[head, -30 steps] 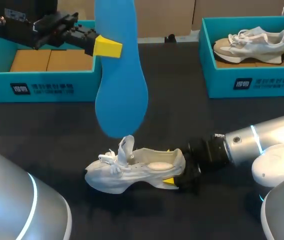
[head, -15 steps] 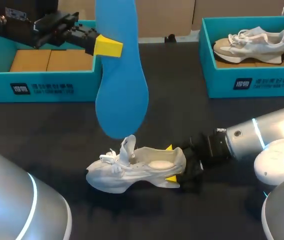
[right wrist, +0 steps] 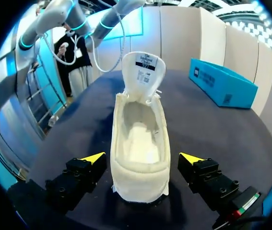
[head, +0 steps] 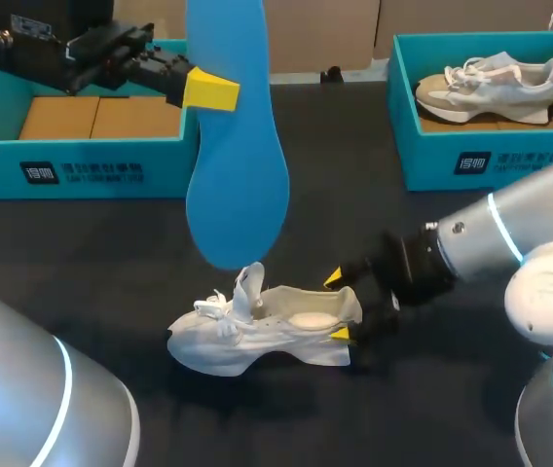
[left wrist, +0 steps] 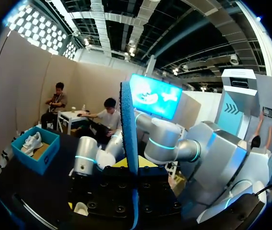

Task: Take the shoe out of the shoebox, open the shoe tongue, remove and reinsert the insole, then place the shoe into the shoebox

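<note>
My left gripper (head: pixel 216 89) is closed on the insole (head: pixel 238 185), pinching its narrow upper part. The blue insole hangs toe-down, with its tip high above the shoe (head: pixel 257 336). I judge it is held this way to line it up for sliding back in.

The shoe lies on its sole mid-table, toe toward my left. The tongue (head: pixel 248 282) is pulled upright, so the mouth is open.

My right gripper (head: pixel 338 306) is spread wide, 1 finger on each side of the heel. The right wrist view shows a gap on both sides, so it grips nothing. It is moving up off the heel, probably to take the shoe again from above.

The left box (head: pixel 82 170) has no shoe in it. The right box (head: pixel 471 161) holds a second shoe (head: pixel 486 83). Both boxes are well apart from my shoe, with bare table (head: pixel 354 204) between.

There is free room above and on the toe side, while the heel side is taken by my right arm. The upright tongue sits far below the insole tip and cannot snag it yet.
</note>
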Tool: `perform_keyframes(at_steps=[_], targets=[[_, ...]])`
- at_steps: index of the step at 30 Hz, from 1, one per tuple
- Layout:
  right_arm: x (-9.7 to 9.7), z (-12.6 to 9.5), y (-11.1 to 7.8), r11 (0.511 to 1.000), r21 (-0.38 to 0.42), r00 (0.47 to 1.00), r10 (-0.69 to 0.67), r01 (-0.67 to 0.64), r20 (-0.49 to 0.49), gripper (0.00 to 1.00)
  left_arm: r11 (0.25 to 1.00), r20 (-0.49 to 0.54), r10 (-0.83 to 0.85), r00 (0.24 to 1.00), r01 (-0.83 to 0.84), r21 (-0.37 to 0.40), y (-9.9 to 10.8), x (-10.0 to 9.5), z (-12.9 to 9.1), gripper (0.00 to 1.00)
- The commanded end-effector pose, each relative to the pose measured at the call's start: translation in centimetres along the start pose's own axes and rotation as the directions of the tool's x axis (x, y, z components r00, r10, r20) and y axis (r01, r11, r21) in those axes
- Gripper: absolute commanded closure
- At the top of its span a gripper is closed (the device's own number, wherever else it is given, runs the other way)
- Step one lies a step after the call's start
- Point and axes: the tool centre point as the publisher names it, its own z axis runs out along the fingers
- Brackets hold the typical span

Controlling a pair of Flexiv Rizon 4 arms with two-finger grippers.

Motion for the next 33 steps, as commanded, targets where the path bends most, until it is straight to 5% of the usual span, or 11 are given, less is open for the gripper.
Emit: perform_keyframes(at_steps=[1,13,33], targets=[[-0.2,-0.9,1.7,0.939,0.344,0.999,0.027,-0.019,-0.019,0.0,1.0,-0.001,0.0,1.0,0.0,-0.001,0.0,-0.1,0.1,1.0],[0.5,-0.6,2.8,0.786,0.616,0.997,0.073,-0.054,-0.006,0.0,1.0,-0.001,0.0,1.0,0.0,-0.001,0.0,-0.1,0.1,1.0],[2.0,-0.5,3.3,0.696,0.718,0.999,0.036,-0.028,0.004,0.0,1.0,-0.001,0.0,1.0,0.0,-0.001,0.0,-0.1,0.1,1.0]])
